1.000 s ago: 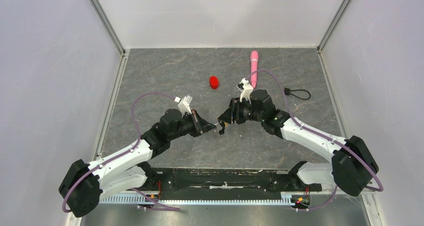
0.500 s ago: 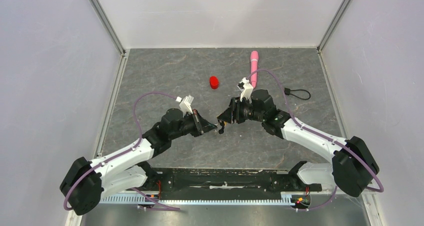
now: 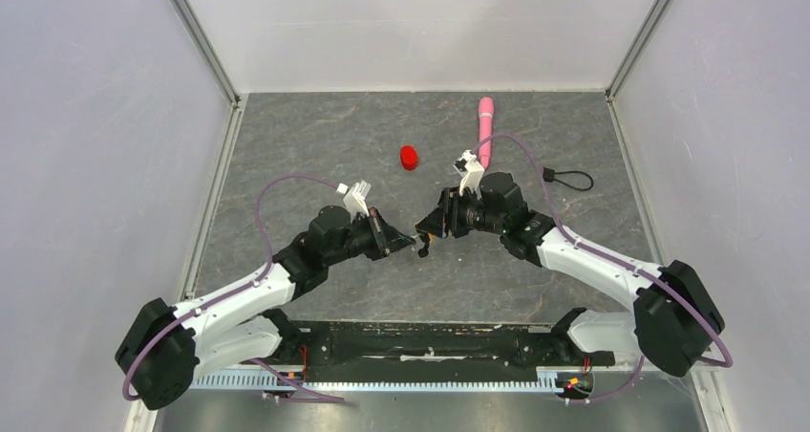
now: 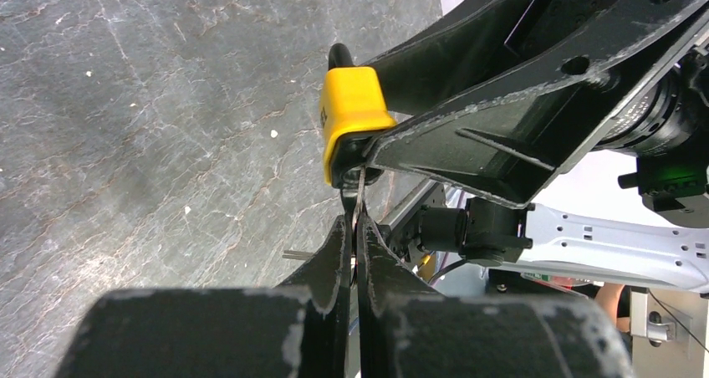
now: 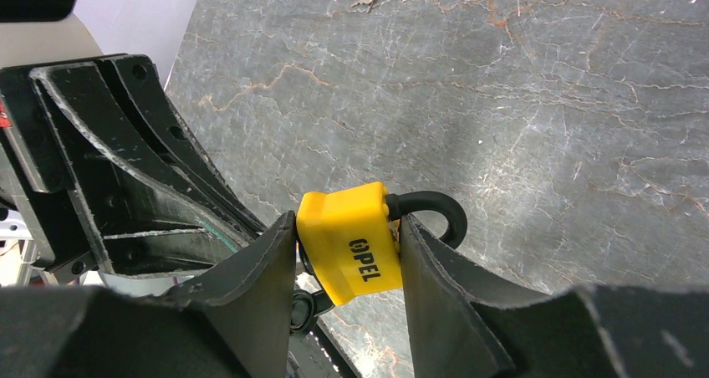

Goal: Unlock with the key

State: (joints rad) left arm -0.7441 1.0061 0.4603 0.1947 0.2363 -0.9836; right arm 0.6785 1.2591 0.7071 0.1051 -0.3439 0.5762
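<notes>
Over grey table [image 3: 287, 136], left gripper [image 3: 409, 242] faces right gripper [image 3: 427, 233], elbows bent.

Thin silvery key [image 4: 358, 202], edge-on, upright, tip meeting the underside of the yellow padlock [image 4: 351, 110]

Table: dark grey veined slab [image 3: 287, 136].
Walls: plain pale panels [image 3: 95, 117] left, right and behind the slab.
Posts: metal uprights [image 3: 196, 31] at the slab's far corners.
Light: soft, even.

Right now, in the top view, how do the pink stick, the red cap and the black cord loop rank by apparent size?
1. pink stick, the longest
2. black cord loop, shorter and thin
3. red cap, clearly smallest
</notes>
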